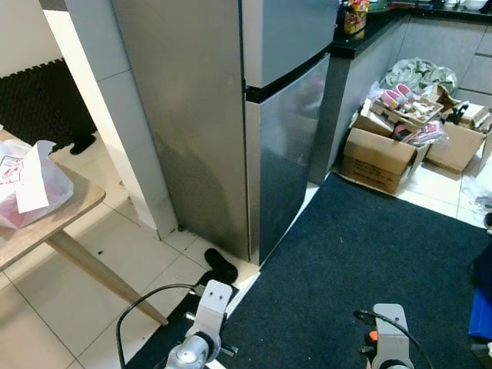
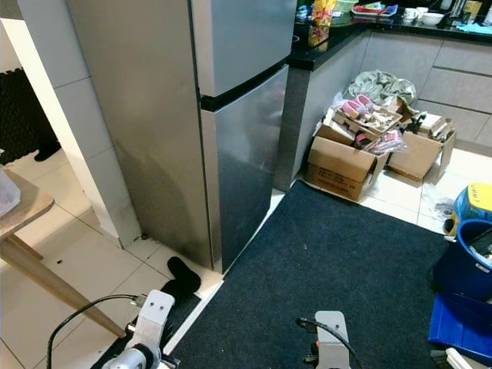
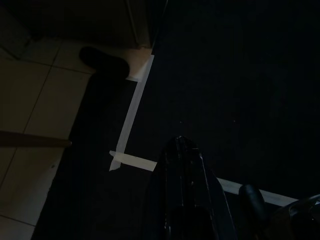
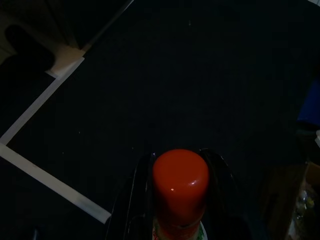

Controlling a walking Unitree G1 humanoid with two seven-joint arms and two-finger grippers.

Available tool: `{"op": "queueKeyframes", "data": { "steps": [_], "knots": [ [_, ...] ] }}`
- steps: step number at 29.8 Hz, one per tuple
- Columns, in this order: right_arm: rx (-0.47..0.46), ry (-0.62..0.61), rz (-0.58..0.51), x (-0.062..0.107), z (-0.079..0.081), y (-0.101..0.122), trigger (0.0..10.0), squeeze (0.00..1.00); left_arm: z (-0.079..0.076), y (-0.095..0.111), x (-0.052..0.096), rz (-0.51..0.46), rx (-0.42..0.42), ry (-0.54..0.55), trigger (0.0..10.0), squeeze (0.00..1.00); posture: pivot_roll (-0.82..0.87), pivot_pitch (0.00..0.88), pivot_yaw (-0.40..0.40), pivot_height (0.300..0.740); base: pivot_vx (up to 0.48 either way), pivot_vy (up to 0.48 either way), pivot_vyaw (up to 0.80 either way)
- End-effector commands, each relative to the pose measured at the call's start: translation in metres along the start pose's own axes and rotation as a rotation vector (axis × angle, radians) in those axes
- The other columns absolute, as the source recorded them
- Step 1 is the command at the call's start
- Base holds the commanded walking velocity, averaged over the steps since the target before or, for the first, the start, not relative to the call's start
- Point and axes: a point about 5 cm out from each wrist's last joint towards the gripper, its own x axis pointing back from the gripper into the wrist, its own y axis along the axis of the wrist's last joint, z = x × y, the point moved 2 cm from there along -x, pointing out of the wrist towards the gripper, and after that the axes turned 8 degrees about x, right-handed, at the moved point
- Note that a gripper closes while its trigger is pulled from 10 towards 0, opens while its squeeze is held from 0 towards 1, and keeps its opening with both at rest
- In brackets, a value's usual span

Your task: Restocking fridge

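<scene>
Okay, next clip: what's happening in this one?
The robot stands on a dark rug facing a steel fridge whose doors are both shut. Its right hand is closed on a bottle with a red cap, held low over the rug. The left hand hangs idle over the rug's edge. Nothing has gone into the fridge yet. A plastic bag sits on a wooden table to the left.

A home kitchen: a steel two-door fridge (image 1: 284, 131) stands beside a dark counter (image 2: 338, 34) (dishes on top), with cardboard boxes (image 1: 380, 157) on tiled floor (image 1: 46, 307).
</scene>
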Motion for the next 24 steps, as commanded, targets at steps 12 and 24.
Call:
{"op": "queueKeyframes", "data": {
  "steps": [12,24],
  "knots": [
    [-0.035,-0.001,-0.008,0.0004,0.0026,0.0007,10.0,0.0,0.0023,0.0004,0.0001,0.005,-0.004,0.001,10.0,0.0,-0.07,0.038,0.024,0.74,0.283,0.0,0.0],
    [-0.051,-0.002,-0.009,0.0009,0.0037,-0.0005,10.0,0.0,0.0018,0.0016,-0.0003,0.004,-0.014,-0.008,10.0,0.0,-0.07,0.038,0.033,0.74,0.26,0.0,-0.68]
  ]
}}
